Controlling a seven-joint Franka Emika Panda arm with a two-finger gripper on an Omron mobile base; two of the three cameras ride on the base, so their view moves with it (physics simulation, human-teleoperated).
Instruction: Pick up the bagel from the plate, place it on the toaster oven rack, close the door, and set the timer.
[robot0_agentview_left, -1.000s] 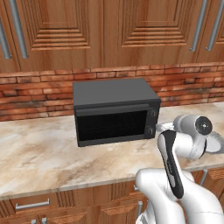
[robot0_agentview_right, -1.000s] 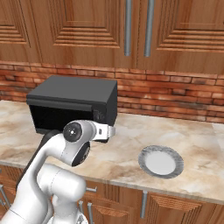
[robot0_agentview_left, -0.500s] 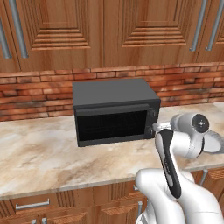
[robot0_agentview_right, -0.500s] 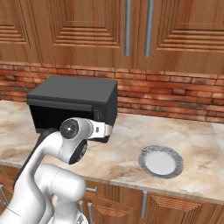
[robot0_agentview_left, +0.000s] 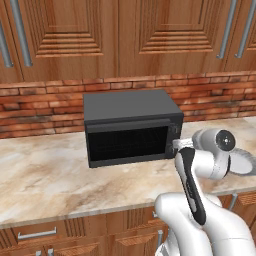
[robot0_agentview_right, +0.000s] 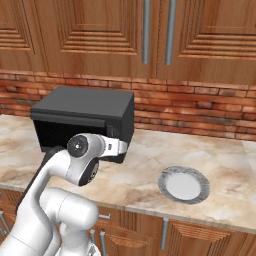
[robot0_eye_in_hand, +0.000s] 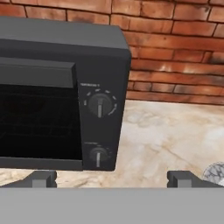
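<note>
1. Fingers (robot0_eye_in_hand: 43, 178) spread wide, nothing between them; gripper (robot0_eye_in_hand: 112, 179) faces the control panel at the right end of the toaster oven (robot0_agentview_left: 131, 127).
2. Door (robot0_agentview_left: 127, 142) shut, flush with the oven front; window dark, so rack and bagel cannot be made out.
3. Two knobs on the panel: upper knob (robot0_eye_in_hand: 100, 104), lower knob (robot0_eye_in_hand: 99, 156), neither touched.
4. Plate (robot0_agentview_right: 184, 184) bare, near the front edge of the counter (robot0_agentview_right: 150, 175), to the oven's right and apart from it.
</note>
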